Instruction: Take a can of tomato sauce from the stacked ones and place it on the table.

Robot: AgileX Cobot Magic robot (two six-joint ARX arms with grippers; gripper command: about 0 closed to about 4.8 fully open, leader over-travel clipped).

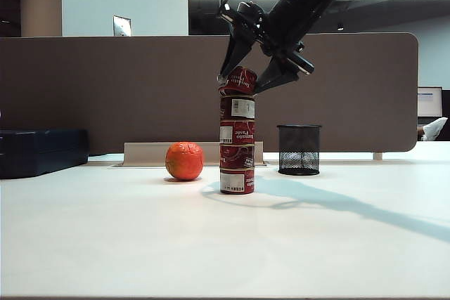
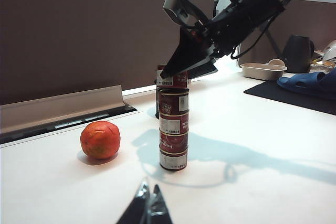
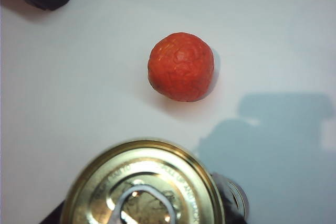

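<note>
My right gripper [image 1: 247,81] is up at the top of the stacked column of dark-red tomato paste tins [image 1: 237,144], its two black fingers [image 1: 235,54] clamped either side of the topmost short dark-red tomato sauce can [image 1: 240,81]. That can sits tilted, touching the tin beneath it. My right wrist camera looks straight down onto its gold metal lid [image 3: 143,184]. The round orange-red fruit [image 1: 185,161] lies on the broad white tabletop [image 1: 225,237] near the column, towards my left arm's side; the black mesh cup [image 1: 299,149] stands on the column's other side. My left gripper [image 2: 147,208] is held high over the tabletop, well apart from the column, fingertips pressed together on nothing.
</note>
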